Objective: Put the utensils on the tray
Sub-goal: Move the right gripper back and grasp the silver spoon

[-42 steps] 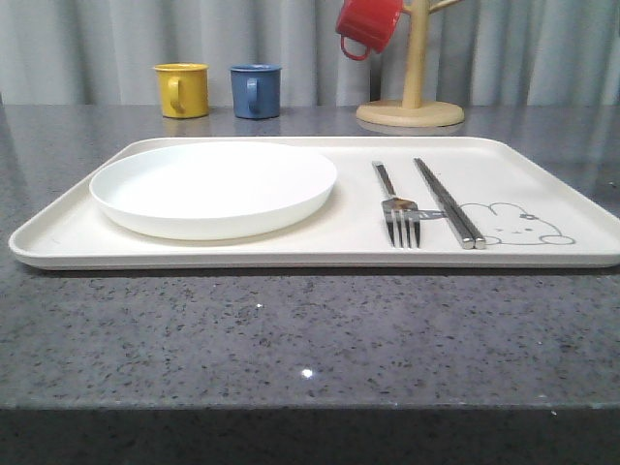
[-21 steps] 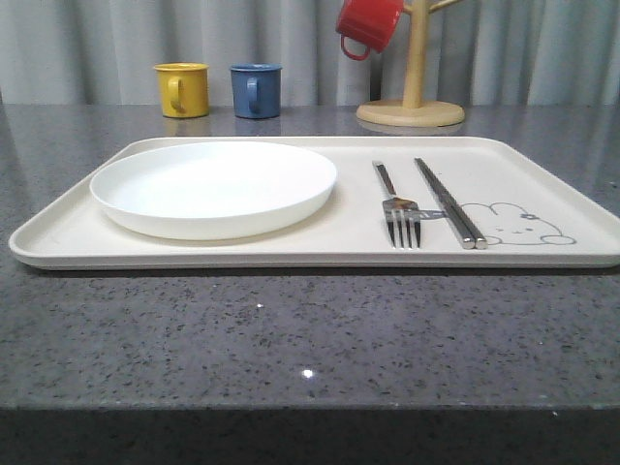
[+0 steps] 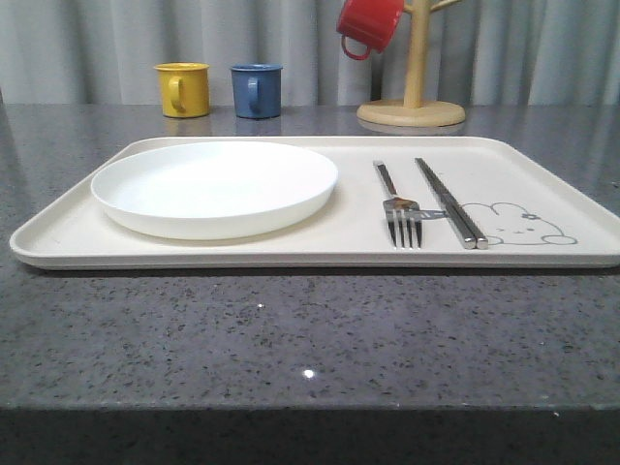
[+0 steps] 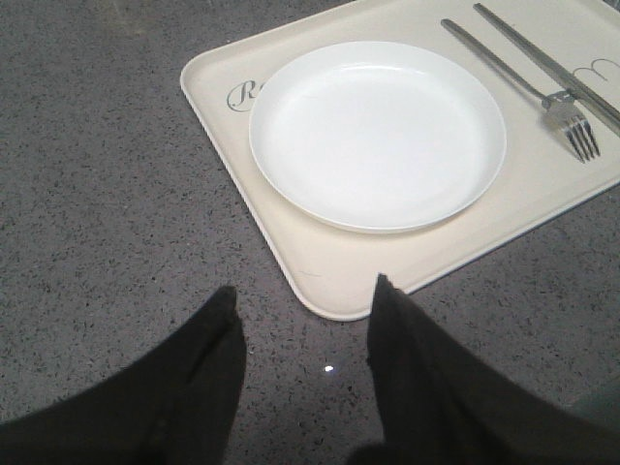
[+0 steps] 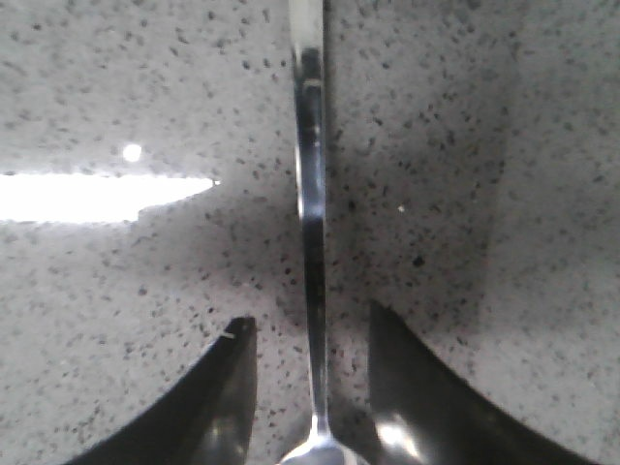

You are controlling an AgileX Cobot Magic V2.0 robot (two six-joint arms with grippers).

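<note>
The right gripper (image 5: 312, 339) hangs low over the grey speckled counter (image 5: 465, 145) with its two dark fingers (image 5: 228, 378) spread, and the spoon (image 5: 311, 232) lies straight down the gap between them; the jaws have not closed and neither finger looks to be touching the metal. The spoon's long axis runs directly away from the wrist, handle stretching out ahead, while the start of its bowl sits back at the root of the fingers, so a plain squeeze across the handle is what the next move seems to call for. This arm is clearly the nearer one to the spoon. The spoon is a slim, polished strip of metal, mirror-bright and thin against the stone, likely to slip if pinched off-centre. The left gripper (image 4: 302, 325) is also open and holds nothing, poised above bare counter just short of the near corner of the tray (image 4: 320, 276). On that cream tray rests the round white plate (image 3: 213, 186), and beside it, lying parallel and lengthwise, the fork (image 3: 397, 205) and the pair of chopsticks (image 3: 449, 201), next to the bunny drawing (image 3: 518, 225). Judging by that, the spoon is the last piece still off the tray.
</note>
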